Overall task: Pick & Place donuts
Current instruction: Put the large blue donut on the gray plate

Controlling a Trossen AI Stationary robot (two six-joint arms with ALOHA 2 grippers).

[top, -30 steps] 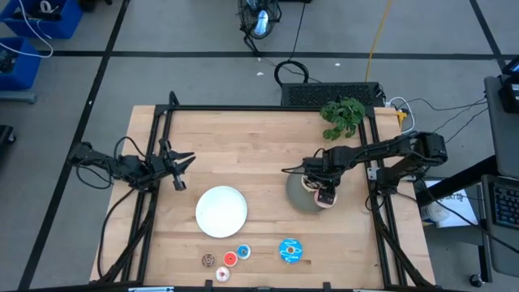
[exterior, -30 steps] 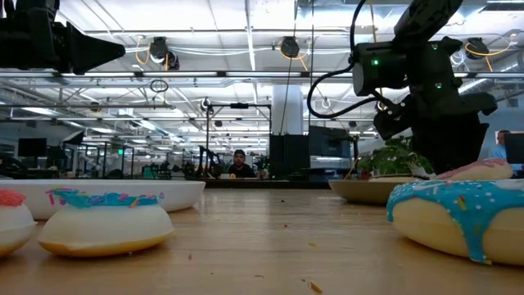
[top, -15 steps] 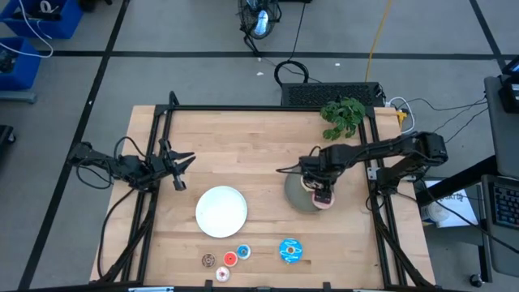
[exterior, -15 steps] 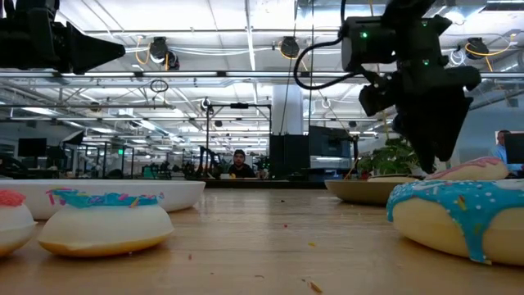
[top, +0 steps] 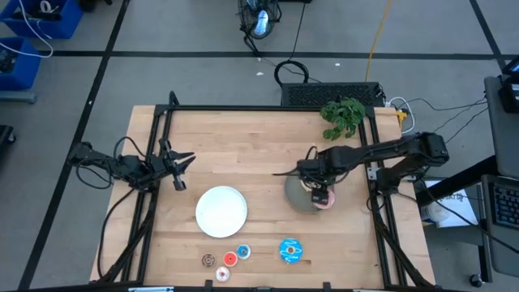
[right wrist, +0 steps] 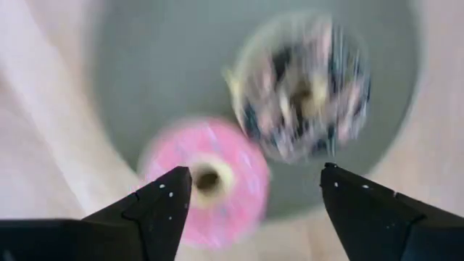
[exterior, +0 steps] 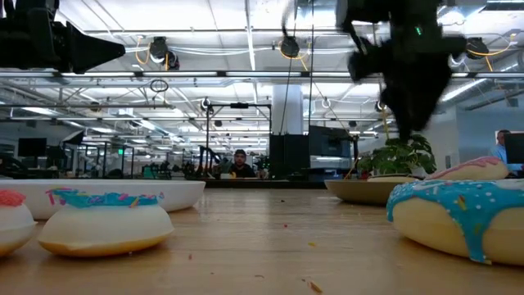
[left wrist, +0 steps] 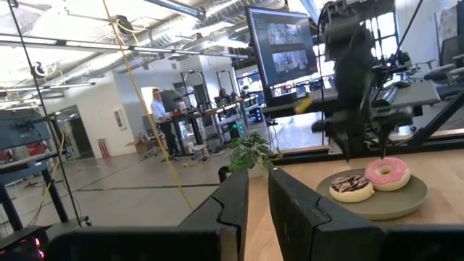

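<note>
My right gripper (right wrist: 254,217) hangs open above the grey plate (top: 293,199), touching nothing. On that plate lie the pink donut (right wrist: 206,181), at the rim, and the sprinkled dark brown donut (right wrist: 301,90); the left wrist view shows both, pink donut (left wrist: 386,174) and brown donut (left wrist: 350,187). The big blue donut (top: 290,251) and the tiny brown (top: 209,259), red (top: 229,259), blue (top: 243,252) and whitish-pink (top: 223,274) donuts rest flat near the table's near edge. My left gripper (top: 180,169) waits at the table's left side, its fingers close together.
A white plate (top: 221,211) sits between the two arms, just beyond the row of donuts. A potted plant (top: 343,116) stands at the far right corner. Black frame rails (top: 154,203) run along the left and right sides. People show in the room behind the table.
My right gripper has risen from just above the pink donut and drifted slightly toward the table's left, over the grey plate. The pink and sprinkled donuts have stayed where they lay on the plate.
</note>
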